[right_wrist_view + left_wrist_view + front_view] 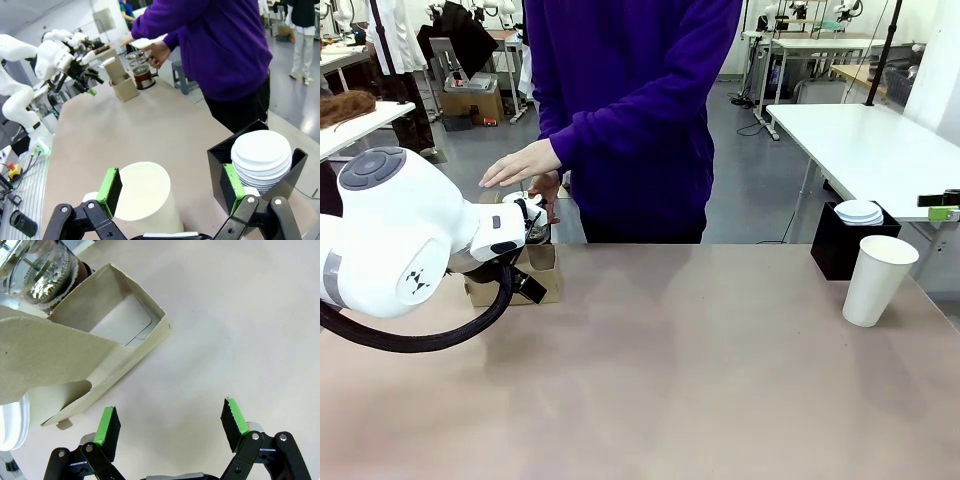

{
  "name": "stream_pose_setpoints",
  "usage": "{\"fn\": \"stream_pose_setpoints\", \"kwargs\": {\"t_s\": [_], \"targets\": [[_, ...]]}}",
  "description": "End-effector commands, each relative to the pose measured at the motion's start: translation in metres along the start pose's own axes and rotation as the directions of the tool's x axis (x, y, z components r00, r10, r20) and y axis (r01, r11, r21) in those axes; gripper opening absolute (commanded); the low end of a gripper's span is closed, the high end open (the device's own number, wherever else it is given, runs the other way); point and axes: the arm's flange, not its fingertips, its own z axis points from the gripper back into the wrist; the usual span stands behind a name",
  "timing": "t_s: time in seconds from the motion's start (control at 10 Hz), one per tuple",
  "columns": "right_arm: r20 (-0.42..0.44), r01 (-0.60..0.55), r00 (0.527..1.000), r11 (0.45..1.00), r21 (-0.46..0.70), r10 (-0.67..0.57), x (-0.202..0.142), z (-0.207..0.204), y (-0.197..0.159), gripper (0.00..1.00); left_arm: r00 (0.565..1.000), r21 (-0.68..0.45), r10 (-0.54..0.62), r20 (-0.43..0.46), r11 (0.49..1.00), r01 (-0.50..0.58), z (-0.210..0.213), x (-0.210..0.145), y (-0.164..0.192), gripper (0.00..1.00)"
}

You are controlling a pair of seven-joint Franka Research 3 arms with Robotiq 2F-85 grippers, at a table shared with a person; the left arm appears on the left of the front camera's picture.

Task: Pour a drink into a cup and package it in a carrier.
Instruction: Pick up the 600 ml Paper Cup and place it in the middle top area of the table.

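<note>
Cup (878, 280): upright, empty, right end of table (670, 380), ahead of right pincer (171, 175), which is spread and ungripped.
Carrier (100, 355), jug (142, 75): far left, person's hand (157, 54) at jug.
Left pincer (170, 412): apart, empty, beside carrier.
Risk: over-squeezing may crumple cup; left pincer may nudge carrier.

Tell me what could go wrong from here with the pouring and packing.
The left tool hangs open right beside the carrier, with the person's hand on the jug just behind; a careless move could shove the carrier or meet the hand. The cup is empty and light, so the open right tool might tip it.
</note>
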Motion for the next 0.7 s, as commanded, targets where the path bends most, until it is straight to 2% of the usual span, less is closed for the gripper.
{"fn": "stream_pose_setpoints", "kwargs": {"t_s": [0.0, 0.3, 0.6], "targets": [[0.123, -0.08, 0.99, 0.996, 0.042, 0.074, -0.025, 0.008, -0.009, 1.0, 1.0, -0.001, 0.0, 0.001, 1.0, 0.0, 0.0, 0.0, 0.0, 1.0], [0.237, -0.228, 0.948, 0.972, 0.049, 0.211, -0.064, 0.024, -0.002, 1.0, 1.0, -0.001, 0.0, 0.001, 1.0, 0.0, 0.0, 0.0, 0.0, 1.0], [0.197, -0.263, 0.947, 0.965, 0.023, 0.253, -0.102, 0.02, 0.002, 1.0, 1.0, -0.001, 0.0, 0.001, 1.0, 0.0, 0.0, 0.0, 0.0, 1.0]]}}
